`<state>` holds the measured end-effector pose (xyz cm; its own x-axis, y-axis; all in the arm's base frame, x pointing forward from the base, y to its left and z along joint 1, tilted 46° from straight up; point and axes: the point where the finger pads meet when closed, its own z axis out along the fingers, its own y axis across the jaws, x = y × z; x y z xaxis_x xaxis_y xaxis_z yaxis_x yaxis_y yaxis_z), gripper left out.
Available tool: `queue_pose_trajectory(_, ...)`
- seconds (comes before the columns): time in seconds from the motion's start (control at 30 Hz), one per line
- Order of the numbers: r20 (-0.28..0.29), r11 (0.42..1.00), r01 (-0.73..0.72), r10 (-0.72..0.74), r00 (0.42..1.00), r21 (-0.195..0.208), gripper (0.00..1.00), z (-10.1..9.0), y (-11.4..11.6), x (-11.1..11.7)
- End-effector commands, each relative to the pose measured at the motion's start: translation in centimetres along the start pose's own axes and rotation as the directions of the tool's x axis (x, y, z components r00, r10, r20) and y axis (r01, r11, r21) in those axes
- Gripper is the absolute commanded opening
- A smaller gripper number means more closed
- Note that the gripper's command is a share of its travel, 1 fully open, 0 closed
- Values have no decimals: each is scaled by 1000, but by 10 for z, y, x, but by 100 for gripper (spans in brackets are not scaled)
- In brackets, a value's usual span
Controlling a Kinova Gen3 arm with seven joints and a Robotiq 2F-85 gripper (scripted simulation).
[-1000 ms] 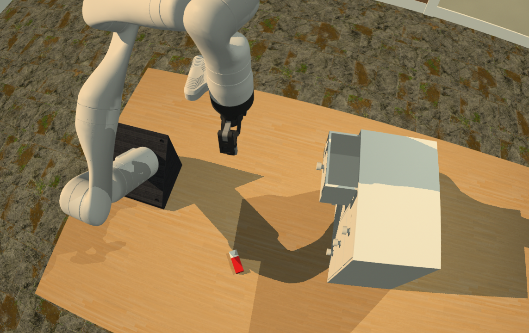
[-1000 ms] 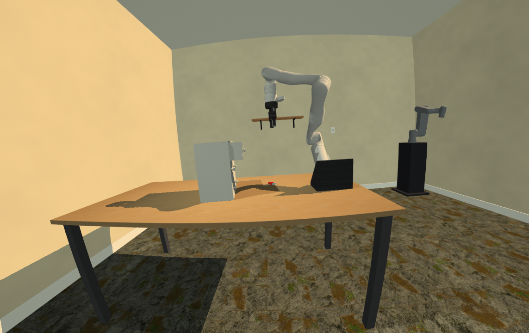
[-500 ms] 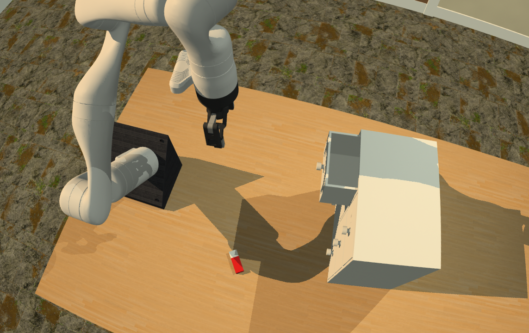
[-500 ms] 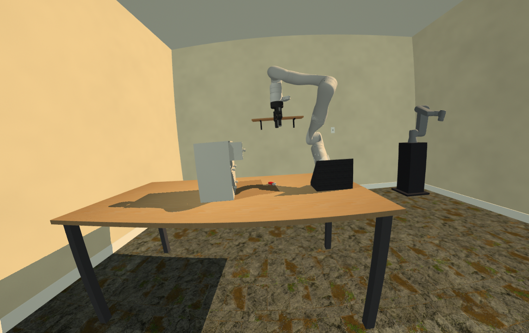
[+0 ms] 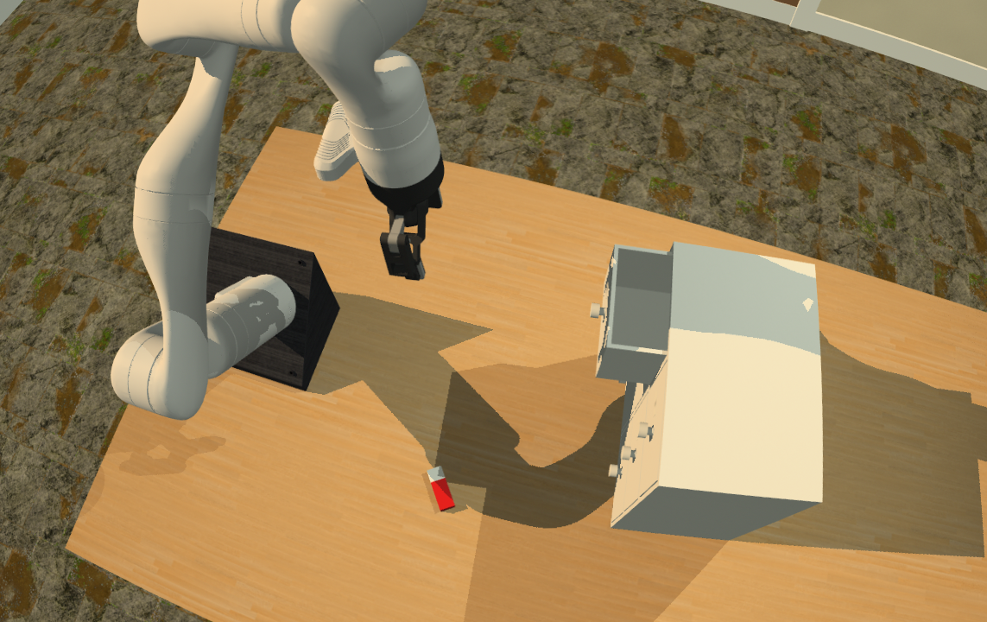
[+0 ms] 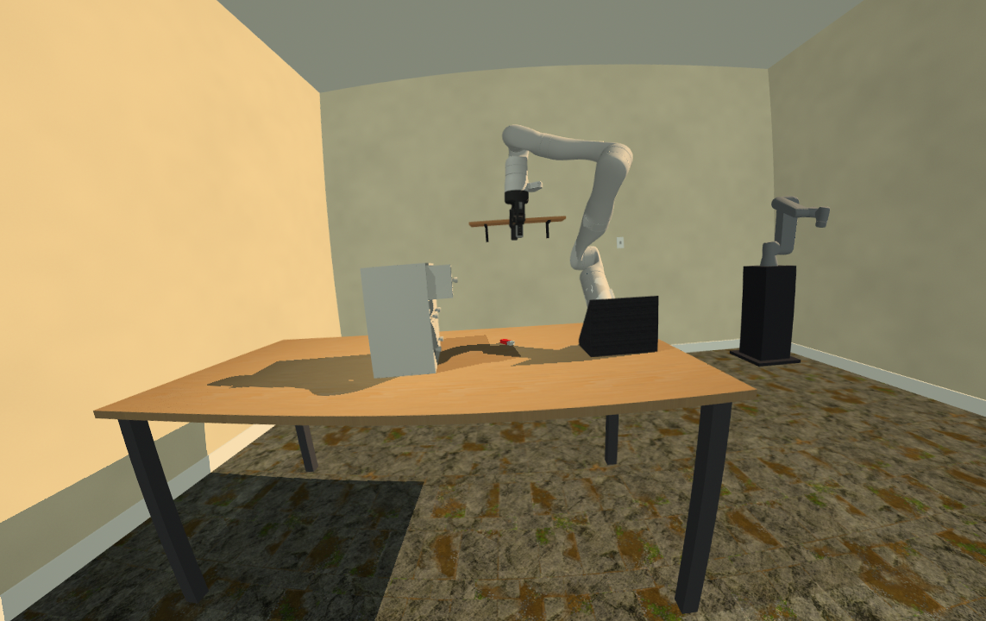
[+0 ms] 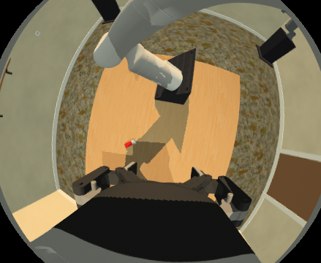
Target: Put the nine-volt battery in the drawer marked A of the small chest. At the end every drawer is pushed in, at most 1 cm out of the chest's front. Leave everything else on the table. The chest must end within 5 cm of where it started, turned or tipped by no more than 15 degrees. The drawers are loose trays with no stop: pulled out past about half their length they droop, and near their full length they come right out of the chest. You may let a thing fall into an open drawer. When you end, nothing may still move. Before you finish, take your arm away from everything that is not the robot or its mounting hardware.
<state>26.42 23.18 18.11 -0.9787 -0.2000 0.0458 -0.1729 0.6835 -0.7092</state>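
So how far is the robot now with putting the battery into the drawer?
Done: the top drawer of the chest stands pulled out; I cannot read its mark. In hand: nothing. The gripper hangs high above the table, jaws open. Left: grasp the red battery, which lies on the table apart from the chest, drop it in the drawer and push the drawer shut.

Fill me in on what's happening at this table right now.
A single white robot arm holds its gripper high above the table, open and empty. The small chest stands on the table with its top drawer pulled out and the lower drawers pushed in. The nine-volt battery, red with a grey end, lies on the table in front of the chest, apart from it and untouched. Nothing is in the open drawer as far as the top view shows.
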Motion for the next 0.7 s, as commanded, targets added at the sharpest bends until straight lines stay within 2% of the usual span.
queue_pose_trajectory(0.0, 8, 1000, 1, -1, 1000, 2, 100, 0, 1, 2)
queue_pose_trajectory(0.23, 98, 1000, 2, -2, 995, 2, 100, 8, 1, -4)
queue_pose_trajectory(0.5, 242, 1000, 2, -2, 970, 2, 100, 21, 1, -13)
queue_pose_trajectory(0.57, 242, 1000, 2, -2, 970, 2, 100, 21, 1, -13)
queue_pose_trajectory(0.67, 304, 1000, 2, -2, 953, 2, 100, 26, 1, -16)
